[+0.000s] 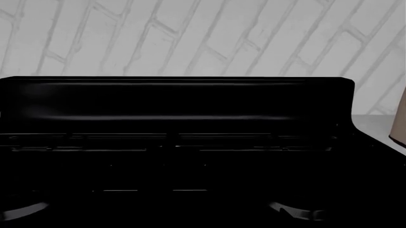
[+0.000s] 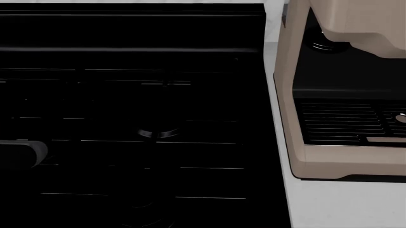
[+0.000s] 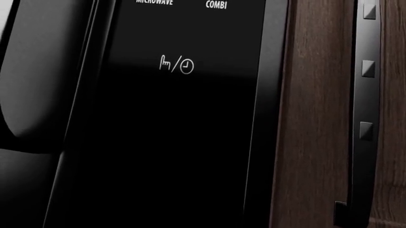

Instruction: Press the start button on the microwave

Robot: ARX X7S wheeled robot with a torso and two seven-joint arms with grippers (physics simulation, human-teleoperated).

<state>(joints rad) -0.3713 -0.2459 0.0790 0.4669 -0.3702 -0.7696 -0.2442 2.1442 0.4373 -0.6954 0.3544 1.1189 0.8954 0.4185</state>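
Observation:
The right wrist view is filled by the microwave's black glass control panel (image 3: 184, 118), seen very close. It carries the words MICROWAVE and COMBI at one edge and a hand-and-clock icon (image 3: 177, 64). No button marked start shows. The right gripper's fingers do not show against the dark panel. In the left wrist view, two grey burners (image 1: 298, 212) stand far apart, so my left gripper (image 1: 161, 213) is over a black stove (image 1: 178, 156). A grey part of the left arm (image 2: 22, 154) shows at the head view's left edge.
A dark wooden cabinet (image 3: 317, 118) with a black vertical handle (image 3: 364, 114) stands beside the microwave panel. A beige coffee machine (image 2: 343, 156) stands on the white counter to the right of the stove (image 2: 127, 118). A white brick wall (image 1: 203, 33) rises behind the stove.

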